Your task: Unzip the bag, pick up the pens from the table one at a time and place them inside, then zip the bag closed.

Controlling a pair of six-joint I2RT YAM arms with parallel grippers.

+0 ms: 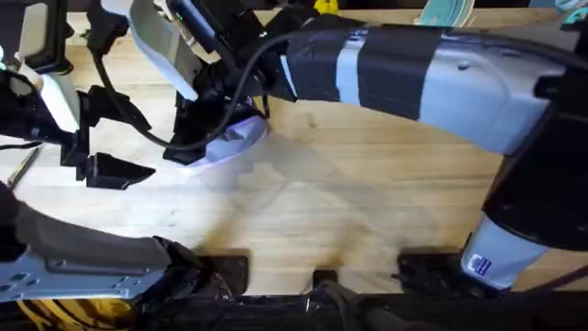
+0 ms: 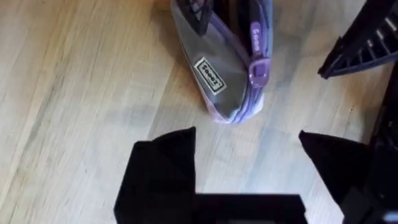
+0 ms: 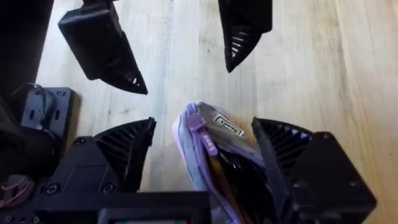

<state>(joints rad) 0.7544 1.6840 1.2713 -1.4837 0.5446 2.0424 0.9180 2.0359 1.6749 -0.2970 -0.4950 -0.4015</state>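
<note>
The lavender bag (image 1: 231,142) lies on the table (image 1: 349,211) at the upper left, its zipper pull (image 2: 258,70) at the near end and its mouth gaping (image 3: 214,165). My right gripper (image 3: 205,155) reaches across from the right and stands open astride the bag's end, one finger (image 3: 292,162) against the fabric and the other (image 3: 124,152) clear of it. Just left of the bag, my left gripper (image 2: 249,162) is open with nothing held, its fingers (image 1: 110,170) low over the wood. A thin tan pen (image 1: 22,166) lies at the far left edge.
The right arm's long grey-and-black forearm (image 1: 413,64) spans the table's back half. The left arm's base and cables (image 1: 83,267) crowd the lower left corner. Bare wood stretches across the middle and right front.
</note>
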